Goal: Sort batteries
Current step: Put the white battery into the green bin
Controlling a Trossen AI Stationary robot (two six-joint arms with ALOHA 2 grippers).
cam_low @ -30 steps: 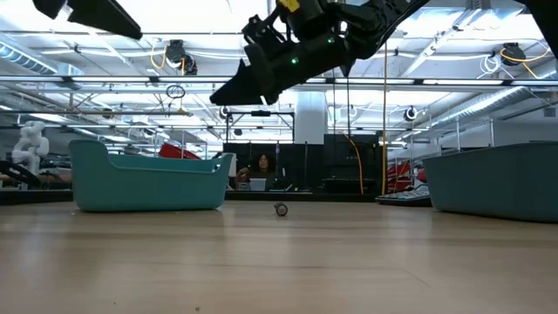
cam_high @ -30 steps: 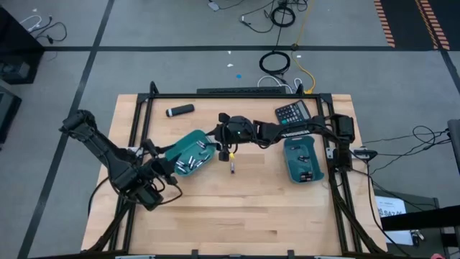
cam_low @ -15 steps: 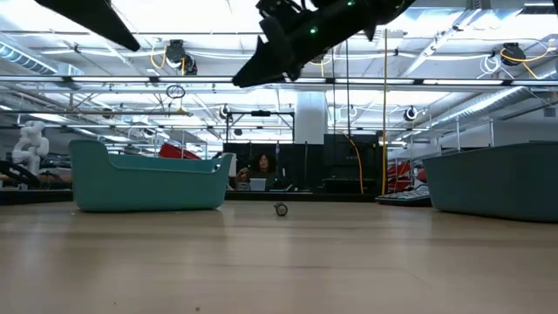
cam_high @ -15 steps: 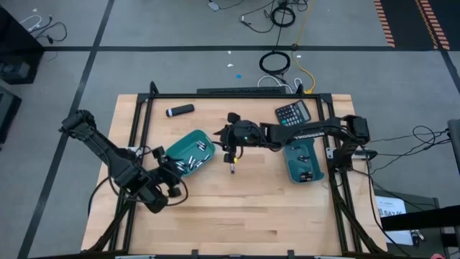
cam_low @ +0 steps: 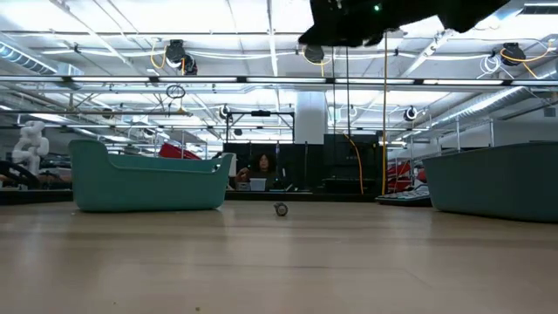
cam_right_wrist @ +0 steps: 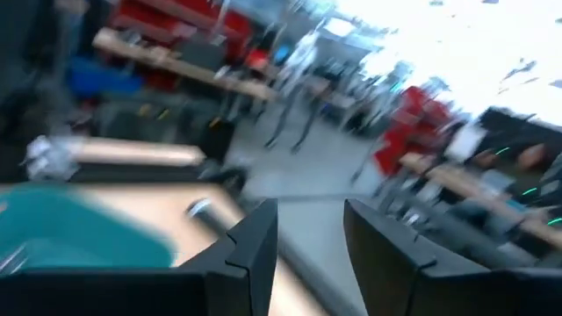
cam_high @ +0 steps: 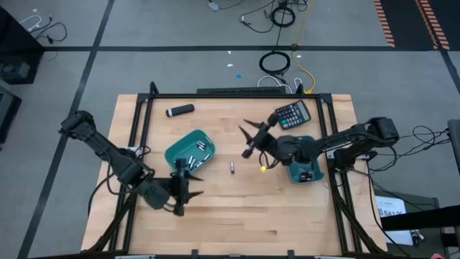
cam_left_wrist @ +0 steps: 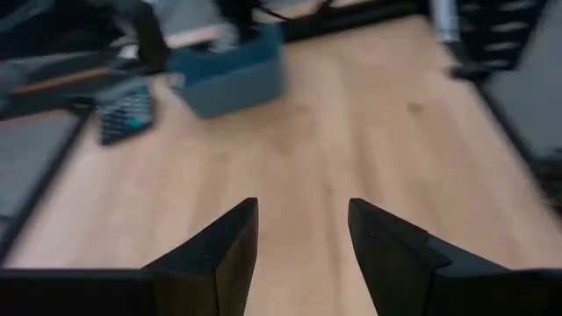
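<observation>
The right tool (cam_high: 249,138), released and empty, has pulled back from the lone battery (cam_high: 233,168), leaving it unsorted on the worktop (cam_high: 237,208); the left tool (cam_high: 185,188) is open.

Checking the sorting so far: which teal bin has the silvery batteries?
The left bin, nearer the marker; the right bin sits by the calculator.

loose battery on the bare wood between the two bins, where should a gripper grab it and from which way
Grip the loose battery across its middle, coming straight down from above. It lies flat on the table, its long axis running away from the front edge, with bare wood on both sides, so the fingers should close across its width. The right gripper, open and raised, looks nearest.
</observation>
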